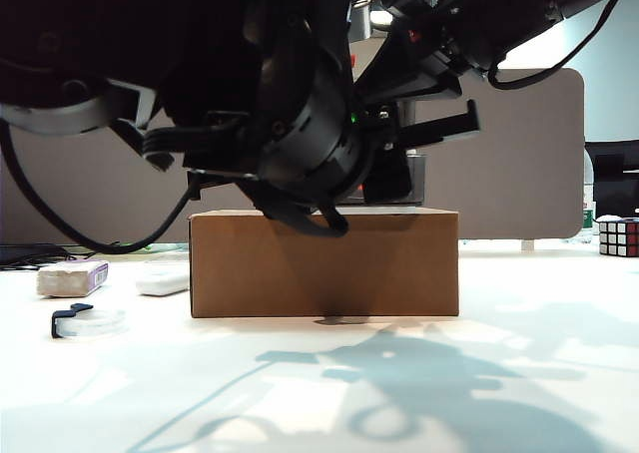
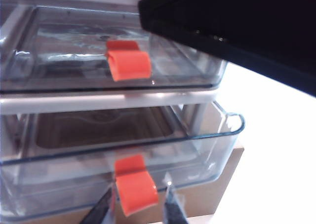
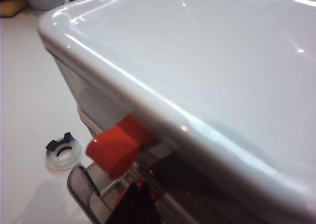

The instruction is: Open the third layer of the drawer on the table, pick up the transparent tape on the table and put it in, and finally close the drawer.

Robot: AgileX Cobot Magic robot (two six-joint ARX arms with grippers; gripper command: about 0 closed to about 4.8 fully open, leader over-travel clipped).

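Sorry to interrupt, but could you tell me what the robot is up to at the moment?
The left gripper is at the red-orange tab of the third layer, its fingers either side of the tab; that drawer already stands pulled out from the white frame. The right gripper is out of view; its camera looks along the cabinet's white top. The transparent tape lies on the table, not yet picked up, left of the cardboard box.

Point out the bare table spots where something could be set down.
Free: the table right of the cardboard box, up to the puzzle cube. Crowded: left of the box, with transparent tape, white remote and grey-white block.
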